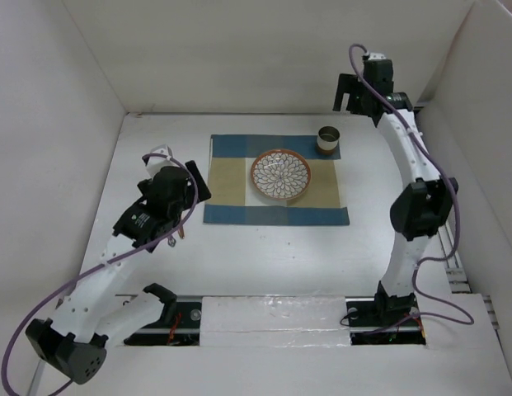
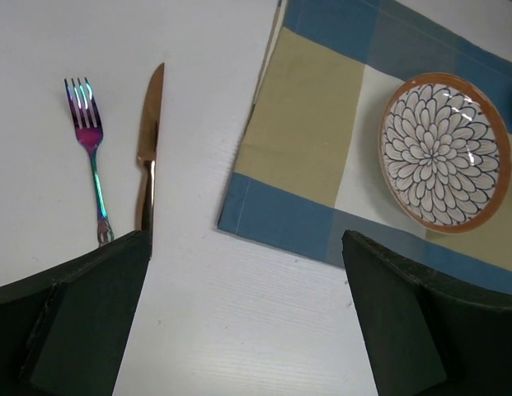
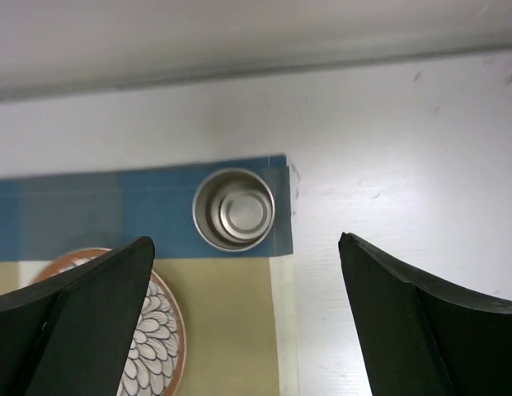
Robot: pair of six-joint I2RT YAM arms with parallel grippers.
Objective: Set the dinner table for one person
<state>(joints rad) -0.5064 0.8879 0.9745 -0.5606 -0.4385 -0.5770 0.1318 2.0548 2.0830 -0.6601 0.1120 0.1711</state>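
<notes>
A blue-and-beige checked placemat (image 1: 231, 186) lies on the white dinner table (image 1: 264, 264). A flower-patterned plate with an orange rim (image 1: 280, 175) sits in the placemat's middle, and a metal cup (image 1: 328, 138) stands on its far right corner. In the left wrist view an iridescent fork (image 2: 92, 157) and a gold knife (image 2: 148, 132) lie side by side on the table, left of the placemat (image 2: 321, 140) and plate (image 2: 441, 153). My left gripper (image 1: 175, 198) hovers above them, open and empty (image 2: 246, 247). My right gripper (image 1: 354, 91) is open and empty (image 3: 245, 243), high above the cup (image 3: 234, 209).
White walls enclose the table on the left, back and right. The right arm's links (image 1: 416, 206) stand along the right side. A taped strip (image 1: 272, 318) runs between the arm bases at the near edge.
</notes>
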